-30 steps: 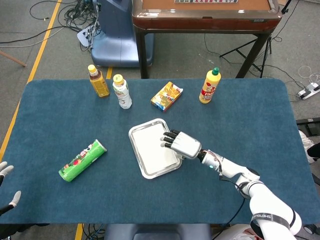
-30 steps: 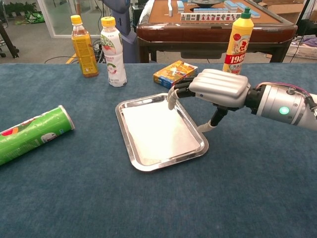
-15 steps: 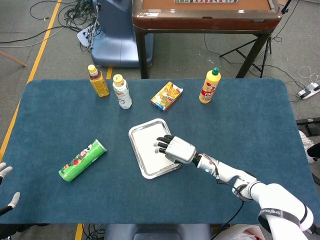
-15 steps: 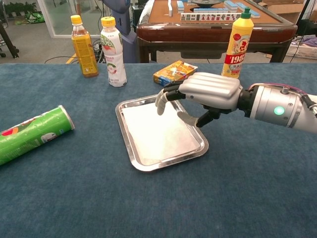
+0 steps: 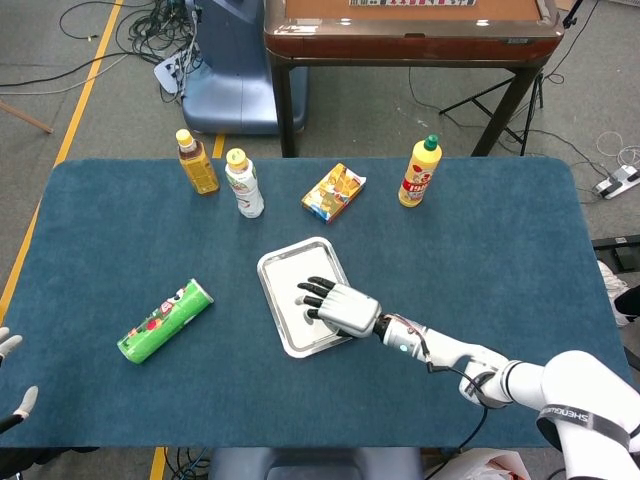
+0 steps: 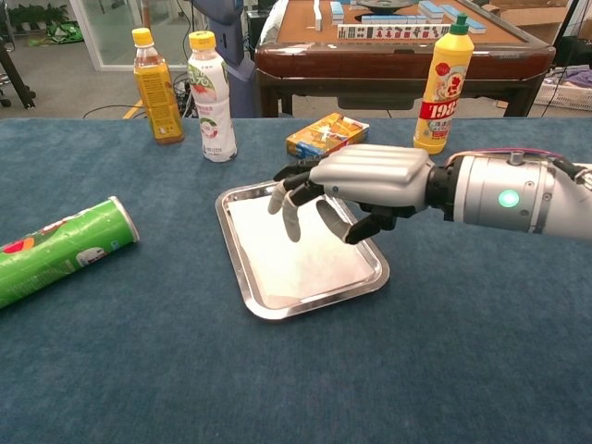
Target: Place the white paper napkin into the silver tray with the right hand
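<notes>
The silver tray [image 5: 268,262] sits at the table's middle, seen also in the chest view as the tray [image 6: 225,215]. A white paper napkin [image 5: 293,272] lies flat inside it, covering most of its floor [image 6: 277,254]. My right hand [image 5: 337,303] hovers over the tray's middle, palm down, fingers partly closed and holding nothing; in the chest view the hand [image 6: 361,178] is a little above the napkin, fingertips pointing down toward it. Only the fingertips of my left hand [image 5: 12,375] show at the table's near left edge, apart and empty.
A green snack can [image 5: 165,320] lies on its side left of the tray. At the back stand a tea bottle [image 5: 197,162], a white drink bottle [image 5: 244,184], an orange box [image 5: 333,191] and a yellow sauce bottle [image 5: 420,172].
My right hand has slid left from the tray's right rim to over its middle, with the fingers partly closing. The napkin and tray have stayed put.
</notes>
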